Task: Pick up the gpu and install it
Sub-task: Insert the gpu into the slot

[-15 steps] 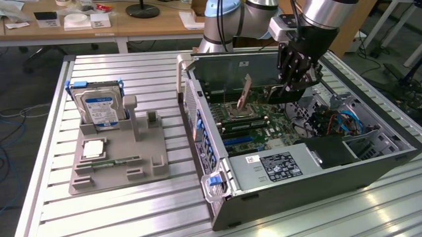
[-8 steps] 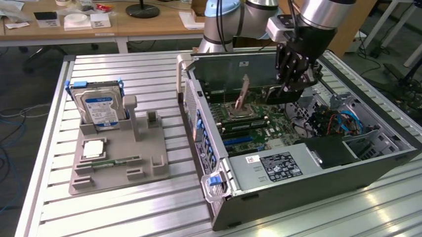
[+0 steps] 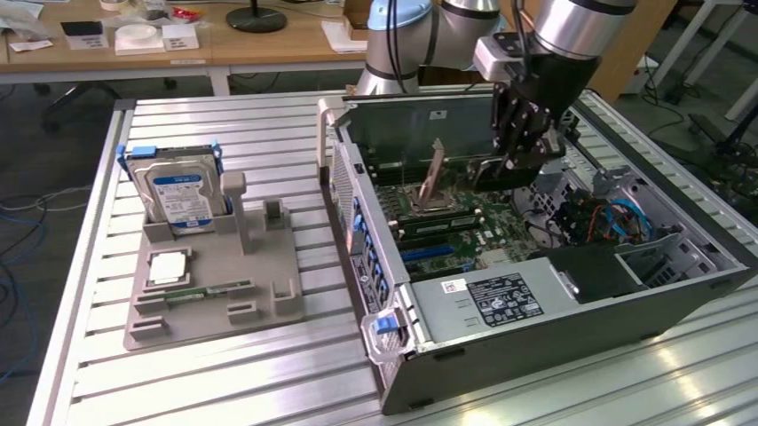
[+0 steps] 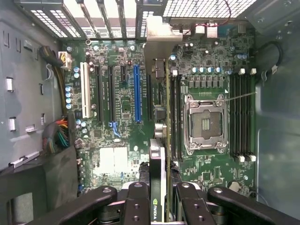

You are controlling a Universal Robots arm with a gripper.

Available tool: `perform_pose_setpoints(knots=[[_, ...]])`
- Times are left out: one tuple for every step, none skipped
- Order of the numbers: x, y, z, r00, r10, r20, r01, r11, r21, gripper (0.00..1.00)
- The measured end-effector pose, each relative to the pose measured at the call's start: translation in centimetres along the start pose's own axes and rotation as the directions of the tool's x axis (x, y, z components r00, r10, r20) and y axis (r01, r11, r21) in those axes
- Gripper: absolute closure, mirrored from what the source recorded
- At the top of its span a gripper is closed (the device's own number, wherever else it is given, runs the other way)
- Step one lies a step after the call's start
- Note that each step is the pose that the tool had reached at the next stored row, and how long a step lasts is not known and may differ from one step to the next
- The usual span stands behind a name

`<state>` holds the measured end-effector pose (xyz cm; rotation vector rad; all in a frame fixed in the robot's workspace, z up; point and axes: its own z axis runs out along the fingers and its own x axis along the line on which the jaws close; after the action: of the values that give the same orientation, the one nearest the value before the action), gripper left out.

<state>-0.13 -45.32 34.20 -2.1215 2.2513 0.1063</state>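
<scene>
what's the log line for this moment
gripper: shut on gpu | gpu: on edge over motherboard, inside case | seated in slot: cannot tell | hard drive: in stand outside case

This looks like a robotics lab. An opened computer case [image 3: 569, 351] sits on a slotted aluminium bench [image 3: 237, 382]. Cluttered wooden desks [image 3: 272, 44] stand beyond, with cables [image 3: 14, 213] on the floor.
</scene>
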Motion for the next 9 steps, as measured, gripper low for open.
perform_pose_setpoints(knots=[[0.01,0.05,0.08,1.0,0.0,0.0,0.0,1.0,0.0,0.74],[0.03,0.09,0.17,1.0,0.0,0.0,0.0,1.0,0.0,0.74],[0.04,0.13,0.27,1.0,0.0,-0.0001,0.0,1.0,0.0,0.74],[0.06,0.18,0.38,1.0,0.0,-0.0002,0.0,1.0,0.0,0.74],[0.08,0.22,0.5,1.0,0.0,-0.0002,0.0,1.0,0.0,0.74],[0.09,0.27,0.6,1.0,0.0,-0.0002,0.0,1.0,0.0,0.74],[0.1,0.34,0.71,1.0,0.0,-0.0004,0.0,1.0,0.0,0.74],[0.11,0.43,0.81,1.0,0.0,-0.0005,0.0,1.0,0.0001,0.74],[0.13,0.56,0.9,1.0,0.0,-0.0008,0.0,1.0,0.0,0.74]])
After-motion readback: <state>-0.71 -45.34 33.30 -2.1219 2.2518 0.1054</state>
